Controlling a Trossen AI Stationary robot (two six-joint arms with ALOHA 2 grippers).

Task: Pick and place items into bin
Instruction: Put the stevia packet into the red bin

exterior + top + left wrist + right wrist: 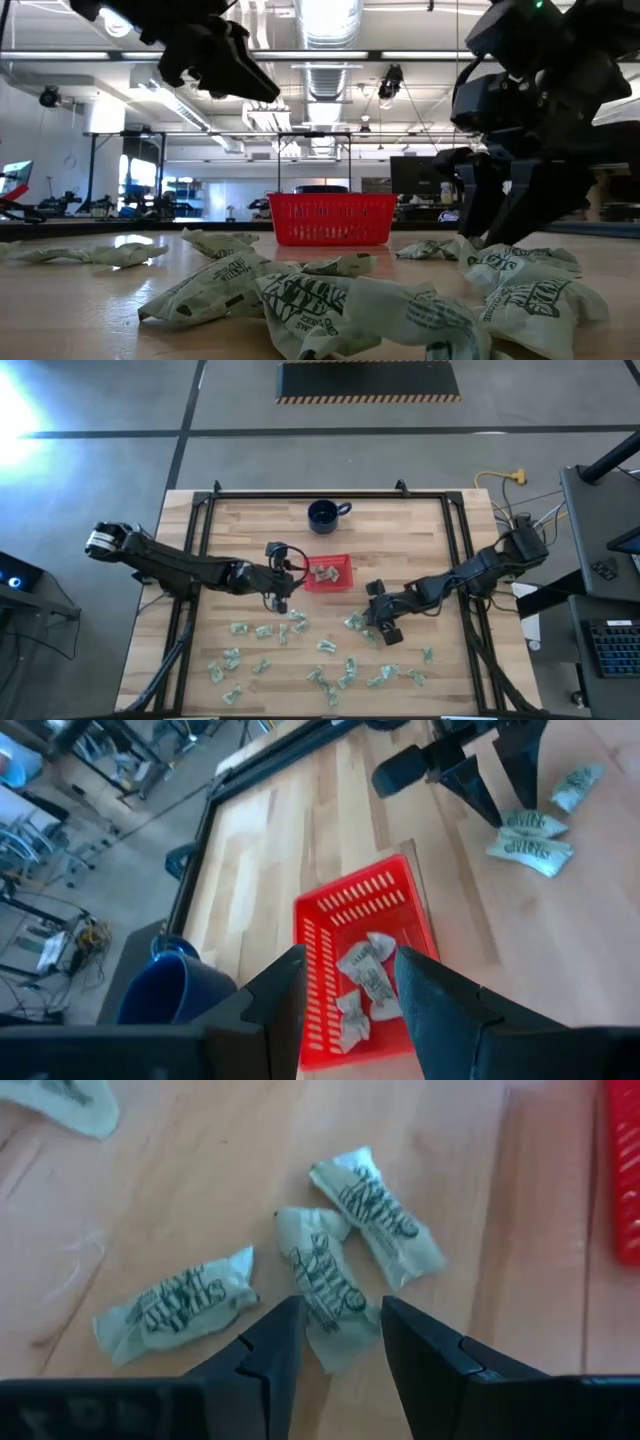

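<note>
The red bin [345, 560] [330, 218] [350, 885] sits near the table's middle, with a few wrappers [365, 980] lying in it. Several pale green wrappers [300, 660] [300, 295] are scattered over the near half of the table. My left gripper [290, 572] [350, 960] hovers open and empty above the bin's left edge, high in the low view [225, 60]. My right gripper [368, 618] [490, 230] [340, 1305] is open and low at the table right of the bin. Its fingers stand on either side of one wrapper [322, 1275], and two more [380, 1205] [175, 1308] lie beside that one.
A dark blue mug [325, 515] [170, 990] stands behind the bin toward the far edge. A black frame rail [330, 495] runs around the table top. Bare wood lies left and right of the bin. The room beyond holds shelving and equipment.
</note>
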